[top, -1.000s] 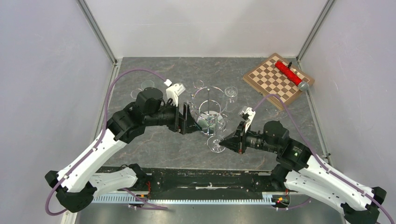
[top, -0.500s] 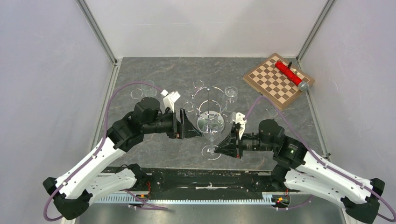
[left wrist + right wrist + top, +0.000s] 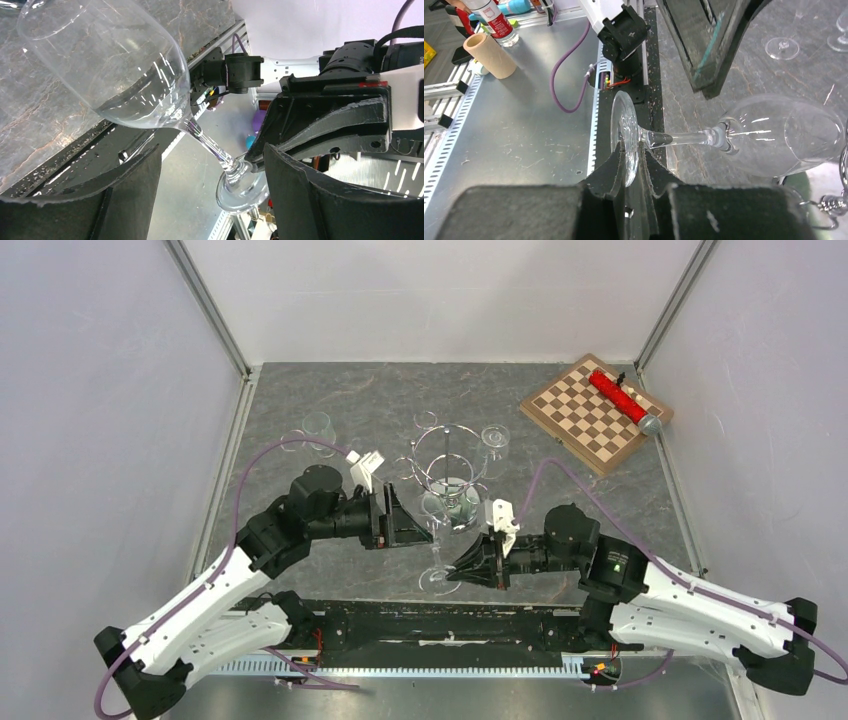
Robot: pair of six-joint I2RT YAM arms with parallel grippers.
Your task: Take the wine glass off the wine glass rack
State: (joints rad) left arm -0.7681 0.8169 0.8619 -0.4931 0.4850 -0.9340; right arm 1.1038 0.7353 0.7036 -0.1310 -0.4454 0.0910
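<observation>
My right gripper [image 3: 458, 573] is shut on the foot [image 3: 624, 132] of a clear wine glass [image 3: 443, 530] and holds it tilted. The stem runs level and the bowl [image 3: 784, 135] points at the chrome wine glass rack [image 3: 447, 455]. The bowl hangs in front of the rack's mirrored base; I cannot tell whether it touches. My left gripper [image 3: 418, 525] is open and empty just left of the bowl. In the left wrist view its fingers [image 3: 310, 200] stand wide on either side of the stem [image 3: 210, 145] without touching. Another glass [image 3: 493, 438] hangs on the rack's right side.
Two glasses [image 3: 318, 425] stand upright on the table at the far left, also in the right wrist view [image 3: 781, 47]. A chessboard [image 3: 580, 420] with a red object [image 3: 617, 395] lies at the far right. The table's near edge and metal frame lie just below the glass foot.
My right gripper has drawn the glass by its foot toward the near edge and to the left, away from the rack. My left gripper has moved nearer with it, still open.
</observation>
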